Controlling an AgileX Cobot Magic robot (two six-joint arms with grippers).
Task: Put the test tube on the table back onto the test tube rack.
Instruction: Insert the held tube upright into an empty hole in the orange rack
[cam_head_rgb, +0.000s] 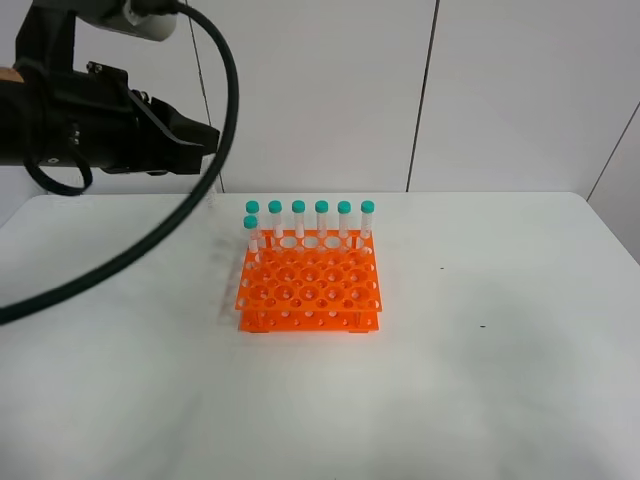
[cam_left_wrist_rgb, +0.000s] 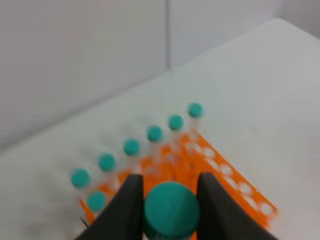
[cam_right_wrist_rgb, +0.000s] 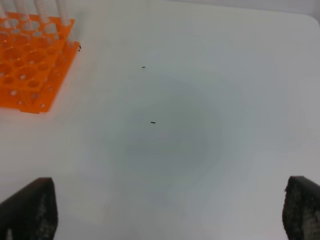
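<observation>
My left gripper (cam_left_wrist_rgb: 170, 186) is shut on the test tube (cam_left_wrist_rgb: 171, 214); its teal cap sits between the two dark fingers (cam_left_wrist_rgb: 131, 200), held high above the orange test tube rack (cam_left_wrist_rgb: 220, 175). In the exterior high view the left arm (cam_head_rgb: 110, 125) hangs at the upper left and the tube itself shows only faintly. The rack (cam_head_rgb: 310, 290) stands mid-table with several teal-capped tubes (cam_head_rgb: 321, 218) upright along its back row and one at the left in front of them. My right gripper (cam_right_wrist_rgb: 167, 205) is open and empty over bare white table (cam_right_wrist_rgb: 200, 125), to the right of the rack (cam_right_wrist_rgb: 30, 65).
A thick black cable (cam_head_rgb: 150, 240) from the left arm loops in front of the table's left part. Two small dark specks (cam_right_wrist_rgb: 152, 122) lie on the table right of the rack. A white panelled wall (cam_head_rgb: 500, 90) stands behind the table's far edge.
</observation>
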